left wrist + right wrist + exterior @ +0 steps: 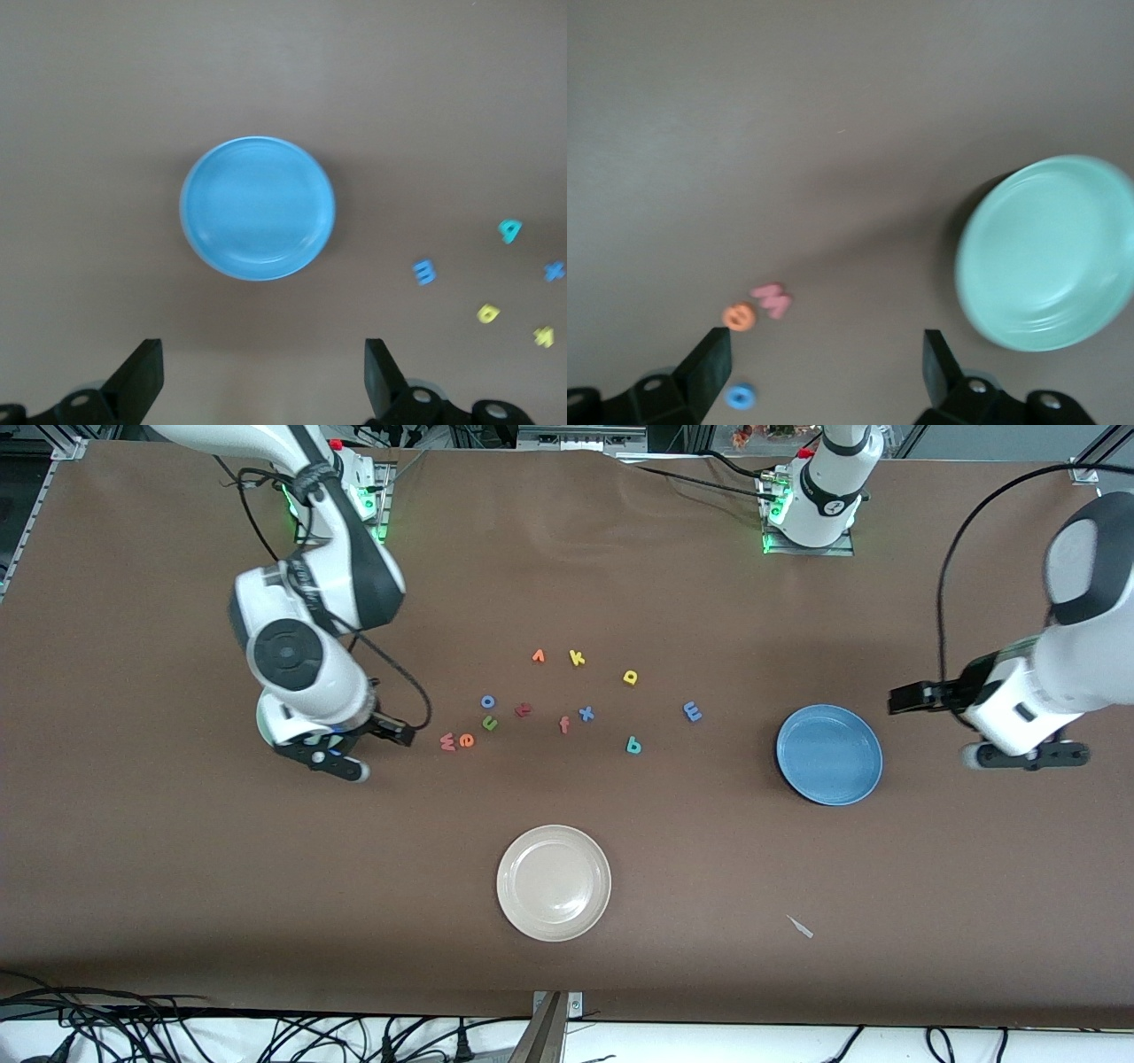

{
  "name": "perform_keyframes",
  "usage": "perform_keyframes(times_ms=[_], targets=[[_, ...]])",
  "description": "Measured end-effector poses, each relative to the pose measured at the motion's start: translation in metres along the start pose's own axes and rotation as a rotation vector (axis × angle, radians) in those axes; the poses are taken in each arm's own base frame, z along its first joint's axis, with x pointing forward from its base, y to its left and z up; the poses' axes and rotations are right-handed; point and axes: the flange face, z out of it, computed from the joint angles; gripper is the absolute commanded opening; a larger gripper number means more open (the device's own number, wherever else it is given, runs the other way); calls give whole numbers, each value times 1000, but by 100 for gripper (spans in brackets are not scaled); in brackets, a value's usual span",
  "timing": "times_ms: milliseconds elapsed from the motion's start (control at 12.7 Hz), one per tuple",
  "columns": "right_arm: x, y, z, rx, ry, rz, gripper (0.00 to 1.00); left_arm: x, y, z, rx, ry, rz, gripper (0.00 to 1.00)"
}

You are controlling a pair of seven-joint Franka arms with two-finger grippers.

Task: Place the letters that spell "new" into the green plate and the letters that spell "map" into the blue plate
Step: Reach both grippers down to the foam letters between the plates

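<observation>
Right wrist view shows the right gripper (pixel 819 376) spread wide and empty over bare bench (pixel 177 886). Best to centre over the salmon-red foam w (pixel 772 299) before descending, sparing the touching orange foam e (pixel 739 316). Nearby sits the pale mint-green plate (pixel 1050 252). Left gripper (pixel 259 382), wide, moves high up beside the blue plate (pixel 258 208).

Front camera looks down from high across the counter (pixel 177 886); each wrist camera faces straight down, closer; the blue plate (pixel 829 754) (pixel 257 208) shows in front and left wrist views.
</observation>
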Motion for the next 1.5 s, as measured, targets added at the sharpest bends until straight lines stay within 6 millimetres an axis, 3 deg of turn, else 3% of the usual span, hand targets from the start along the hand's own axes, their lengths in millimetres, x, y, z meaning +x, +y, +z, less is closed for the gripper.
perform_keyframes(times_ms=[237,474,711,868,1105,1184,1342,1421,1500], targets=[[-36,-40,33,59,4,61,92,-3,51,31,-7,17,-90,100],[-57,-66,67,100,-37,79,70,-15,100,75,-26,51,-177,100],[-81,-92,110,115,-38,74,64,-38,138,121,-46,81,-242,100],[-89,-97,133,108,-42,67,64,-57,159,159,-72,118,-291,100],[-95,-88,157,93,-50,68,61,-91,179,219,-111,157,-335,100],[-97,-87,159,96,-48,67,52,-101,181,235,-117,162,-341,100],[-100,-90,158,98,-46,61,16,-116,182,258,-121,164,-361,100],[-101,-91,157,102,-44,58,3,-120,182,266,-124,163,-384,100],[-102,-92,155,106,-42,56,2,-123,185,274,-125,164,-410,100]])
